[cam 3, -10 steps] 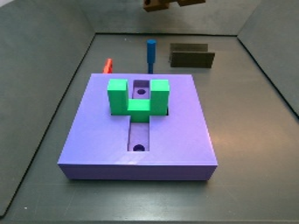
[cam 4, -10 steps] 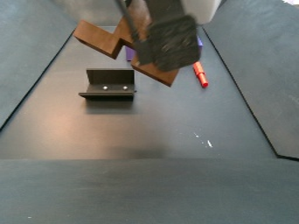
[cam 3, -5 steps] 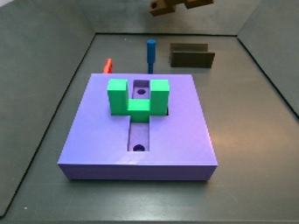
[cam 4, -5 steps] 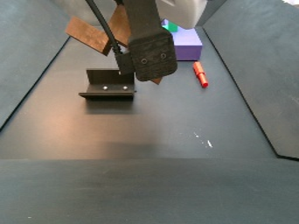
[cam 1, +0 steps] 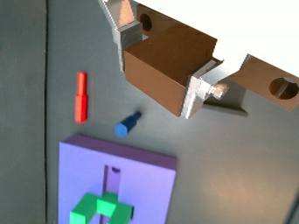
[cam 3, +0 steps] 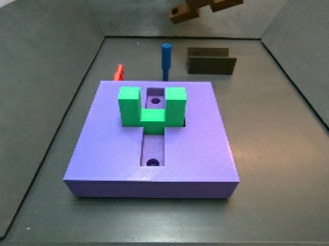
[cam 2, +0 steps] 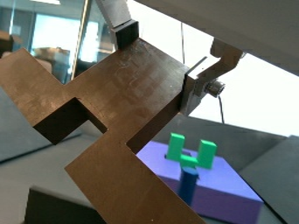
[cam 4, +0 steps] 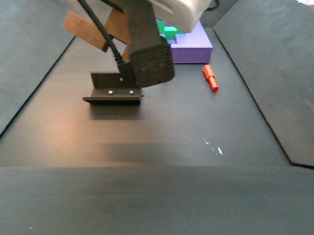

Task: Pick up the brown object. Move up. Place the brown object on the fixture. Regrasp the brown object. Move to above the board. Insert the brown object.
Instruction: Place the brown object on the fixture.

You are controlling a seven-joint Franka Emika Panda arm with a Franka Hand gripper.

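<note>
My gripper (cam 1: 163,63) is shut on the brown object (cam 1: 170,52), an orange-brown bar with blocky ends and a round hole, held high in the air. Both wrist views show the silver fingers (cam 2: 197,87) pressing its middle section on either side. In a side view the brown object (cam 3: 193,12) hangs tilted near the back, above and slightly left of the fixture (cam 3: 213,63). In a side view the brown object (cam 4: 88,29) juts out behind the arm, above the fixture (cam 4: 113,90). The purple board (cam 3: 193,144) lies on the floor, carrying a green U-shaped block (cam 3: 152,106).
A blue peg (cam 3: 166,58) stands upright behind the board, and a thin red peg (cam 3: 118,72) lies by its back left corner. Both pegs, blue (cam 1: 126,124) and red (cam 1: 80,96), show below the gripper. Grey walls enclose the floor.
The gripper has carried the brown object sideways toward the spot above the fixture. Board, pegs and fixture have not moved.
</note>
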